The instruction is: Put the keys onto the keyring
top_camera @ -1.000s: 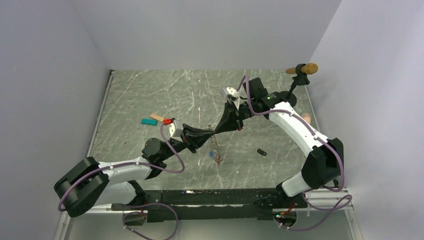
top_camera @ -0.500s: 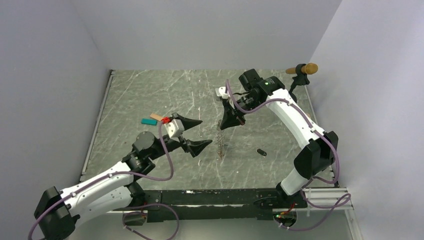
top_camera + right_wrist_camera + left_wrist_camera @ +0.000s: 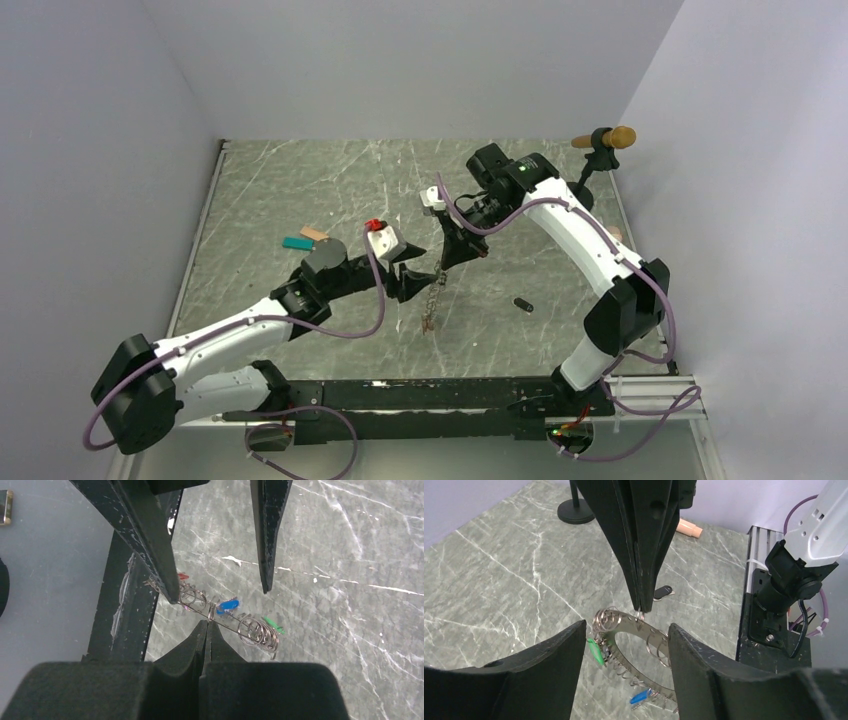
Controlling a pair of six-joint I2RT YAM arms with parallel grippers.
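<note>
The keyring (image 3: 431, 300) is a metal band strung with small wire loops. It hangs from my right gripper (image 3: 446, 264), which is shut on one loop at the ring's top (image 3: 207, 622). A green key (image 3: 595, 652), a blue key (image 3: 640, 697) and a red key (image 3: 182, 576) hang on the keyring (image 3: 626, 621). My left gripper (image 3: 626, 626) is open, both fingers just to the left of the ring without touching it, and it also shows in the top view (image 3: 413, 272). A black key (image 3: 522, 303) lies loose on the table to the right.
A teal block (image 3: 297, 243) and a tan block (image 3: 313, 234) lie at mid-left. A black round-based stand (image 3: 598, 152) with a tan top is at the back right. A peach object (image 3: 688, 527) lies near the stand's base (image 3: 575, 516).
My left gripper let go of the ring, opened and drew back, then swung right to come close to it. My right gripper shifted slightly left and down with the ring.
</note>
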